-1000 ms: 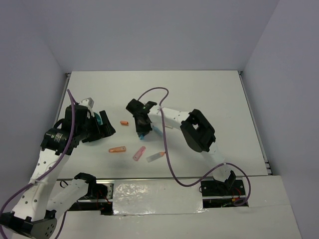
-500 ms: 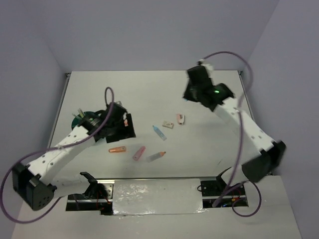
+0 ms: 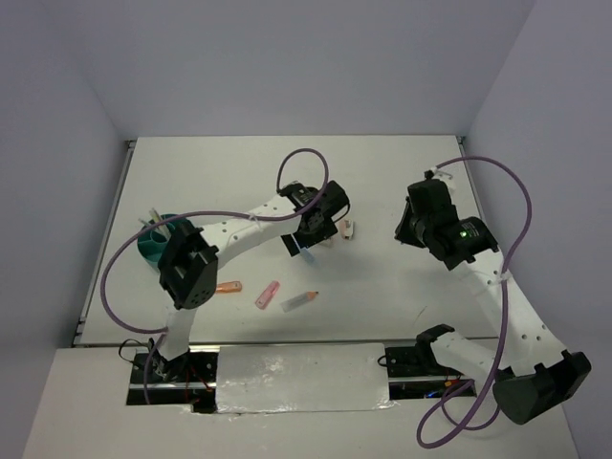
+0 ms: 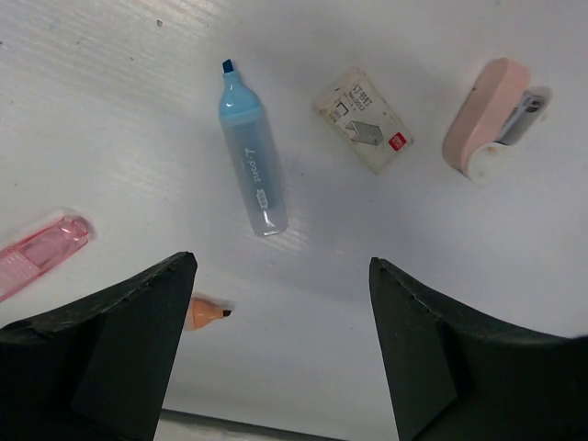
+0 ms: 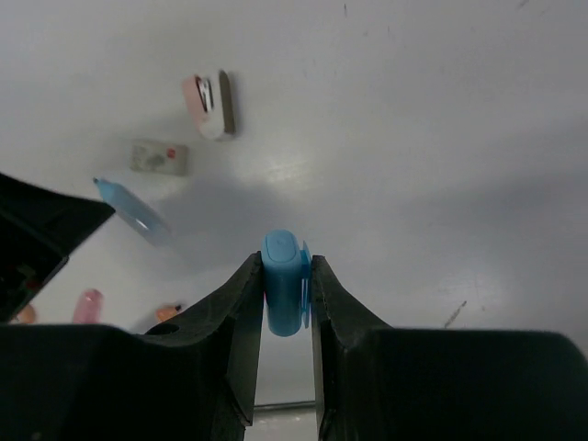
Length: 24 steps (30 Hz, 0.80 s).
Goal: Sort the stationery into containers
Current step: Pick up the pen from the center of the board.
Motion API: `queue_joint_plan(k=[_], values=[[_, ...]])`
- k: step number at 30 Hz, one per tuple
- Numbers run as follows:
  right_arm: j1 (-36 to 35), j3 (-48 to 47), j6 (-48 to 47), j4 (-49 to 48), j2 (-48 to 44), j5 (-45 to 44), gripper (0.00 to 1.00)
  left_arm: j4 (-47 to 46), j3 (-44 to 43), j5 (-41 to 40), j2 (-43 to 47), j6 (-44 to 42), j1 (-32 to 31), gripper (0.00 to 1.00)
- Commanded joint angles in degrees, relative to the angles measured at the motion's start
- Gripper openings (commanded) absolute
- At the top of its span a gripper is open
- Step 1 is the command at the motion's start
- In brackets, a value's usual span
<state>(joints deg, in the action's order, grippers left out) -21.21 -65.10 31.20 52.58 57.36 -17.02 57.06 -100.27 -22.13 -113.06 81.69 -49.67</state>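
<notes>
My left gripper (image 3: 316,226) (image 4: 282,268) is open and empty above the table's middle. Beneath it lie a light-blue marker (image 4: 253,175) (image 3: 306,252), a pale eraser block (image 4: 363,119) and a pink-and-white block (image 4: 491,119) (image 3: 348,229). My right gripper (image 3: 409,228) (image 5: 285,268) is shut on a small blue cap-like piece (image 5: 285,296) and holds it above the table, to the right of those items. The teal bowl (image 3: 150,251) stands at the far left, with thin items sticking up in it. An orange marker (image 3: 228,286), a pink marker (image 3: 267,294) and a clear pen (image 3: 299,300) lie nearer the front.
The left arm's white link (image 3: 239,229) and purple cable (image 3: 304,158) stretch from the bowl to the middle. The right wrist view shows the eraser block (image 5: 160,156), the pink-and-white block (image 5: 209,94) and the left gripper's black body (image 5: 37,230).
My left gripper has swung right from beside the bowl to over the middle items. My right gripper has moved up and to the right from near the middle.
</notes>
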Motion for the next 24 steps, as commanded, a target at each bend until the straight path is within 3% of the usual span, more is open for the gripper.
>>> queue_joint_plan(k=[1, 7, 17, 22, 24], values=[[-0.1, 2.2, -2.4, -2.7, -2.4, 4.2, 0.00, 7.5, -4.5, -0.8, -3.7, 7.0, -0.4, 0.88], [-0.1, 0.8, -6.0, -2.8, -2.3, 5.8, 0.00, 6.2, -4.9, 1.8, -9.3, 9.3, -0.4, 0.85], [-0.1, -1.9, -8.3, -3.9, -3.6, 16.3, 0.00, 0.4, -2.9, 4.0, -14.6, 8.0, 1.9, 0.81], [-0.1, -4.9, -10.4, -2.5, -2.8, 16.4, 0.00, -0.7, -1.5, 4.4, -15.7, 8.4, 1.9, 0.66], [-0.1, -5.6, -10.5, -2.6, -2.6, 16.7, 0.00, -1.2, 0.2, 4.6, -15.6, 8.4, 1.9, 0.65]])
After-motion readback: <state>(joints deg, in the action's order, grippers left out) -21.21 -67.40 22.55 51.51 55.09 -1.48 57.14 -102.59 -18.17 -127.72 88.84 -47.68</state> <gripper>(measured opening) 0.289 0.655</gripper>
